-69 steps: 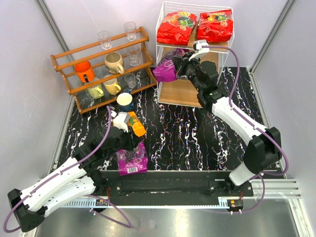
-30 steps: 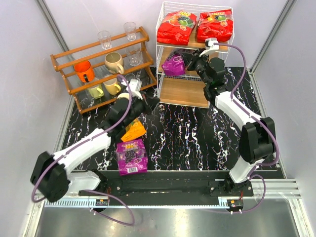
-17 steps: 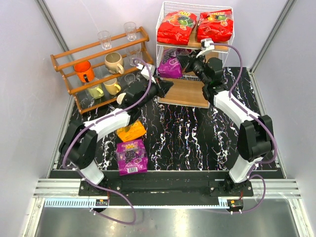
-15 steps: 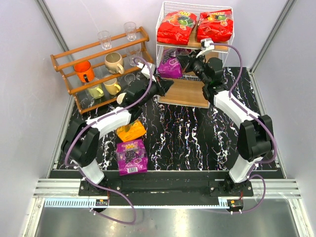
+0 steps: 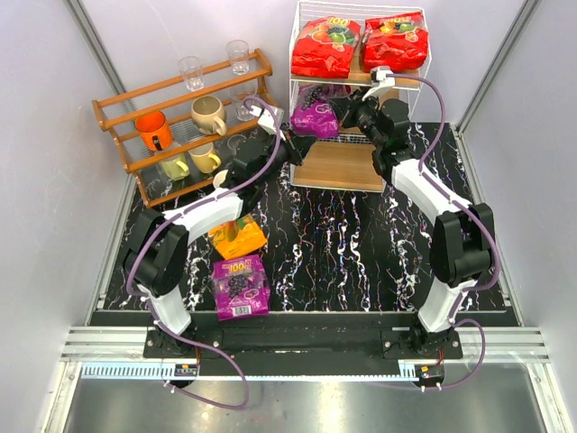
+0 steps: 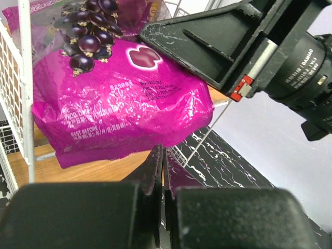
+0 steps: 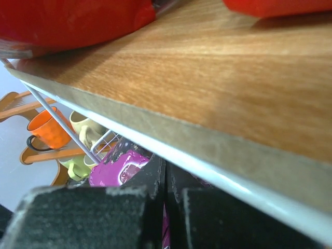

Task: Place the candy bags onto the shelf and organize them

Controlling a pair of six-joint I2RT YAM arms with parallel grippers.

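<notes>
The white wire shelf (image 5: pixel 347 167) stands at the back right with two red candy bags (image 5: pixel 325 47) (image 5: pixel 392 42) on its top tier. My right gripper (image 5: pixel 343 115) reaches into the middle tier, shut on a purple bag (image 5: pixel 315 117). In the right wrist view a sliver of that purple bag (image 7: pixel 111 168) shows between the shut fingers (image 7: pixel 165 166), under the top wooden tier (image 7: pixel 218 67). My left gripper (image 5: pixel 305 147) is shut and empty at the shelf's left front, just below the same purple bag (image 6: pixel 119 98). An orange-yellow bag (image 5: pixel 236 239) and a second purple bag (image 5: pixel 240 287) lie on the table.
A low brown rack (image 5: pixel 185 117) of mugs and glasses stands at the back left, close beside the left arm. The shelf's white wire upright (image 6: pixel 24 88) is at the left of my left gripper (image 6: pixel 163 150). Grey walls enclose the black marbled table (image 5: pixel 361 253).
The left arm swung from near the orange-yellow bag up to the shelf's left front. The right gripper carried the purple bag deeper into the middle tier. The shelf shifted slightly to the right.
</notes>
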